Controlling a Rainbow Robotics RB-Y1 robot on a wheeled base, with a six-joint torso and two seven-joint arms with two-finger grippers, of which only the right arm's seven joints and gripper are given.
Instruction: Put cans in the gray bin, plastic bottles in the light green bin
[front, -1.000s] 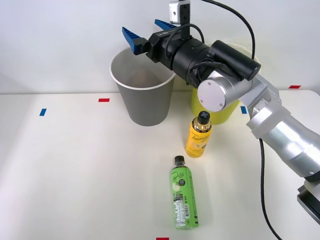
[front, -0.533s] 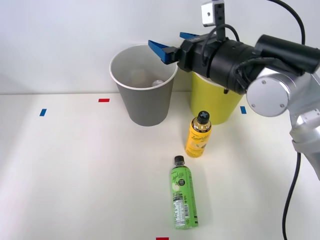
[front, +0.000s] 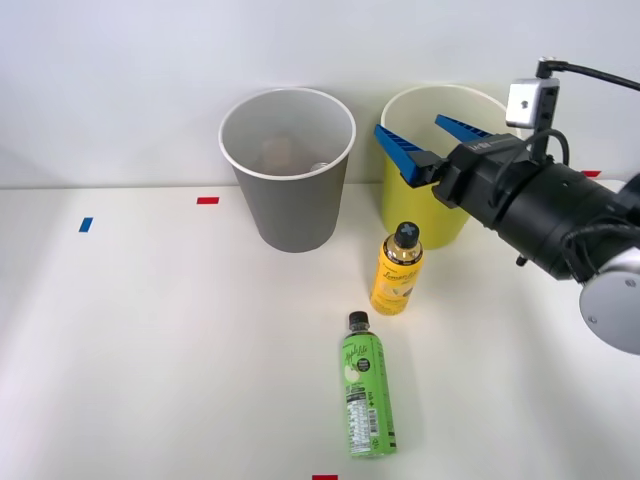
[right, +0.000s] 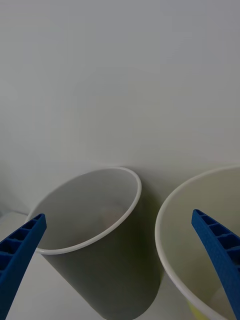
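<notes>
My right gripper (front: 408, 125) is open and holds nothing, hanging in front of the light green bin's (front: 440, 215) mouth, above the yellow-orange bottle. That bottle (front: 397, 275) stands upright just in front of the bin. The slimmer green bottle (front: 366, 398) lies on its side nearer the front edge. The gray bin (front: 295, 215) stands to the left of the gripper; a dim reddish shape with a pale end (front: 300, 160) lies deep inside it. In the right wrist view the blue fingers (right: 20, 250) spread wide before the gray bin (right: 90, 280) and the light green bin (right: 172, 240).
Both bins stand against a white wall at the back of the white table (front: 150, 330). Small tape marks lie on it: red (front: 208, 200), blue (front: 85, 224) and red at the front edge (front: 325, 477). My arm (front: 560, 215) reaches in from the right.
My gripper has swung right and lower, from above the gray bin's rim to the light green bin's front, staying open. The bottles have not moved.
</notes>
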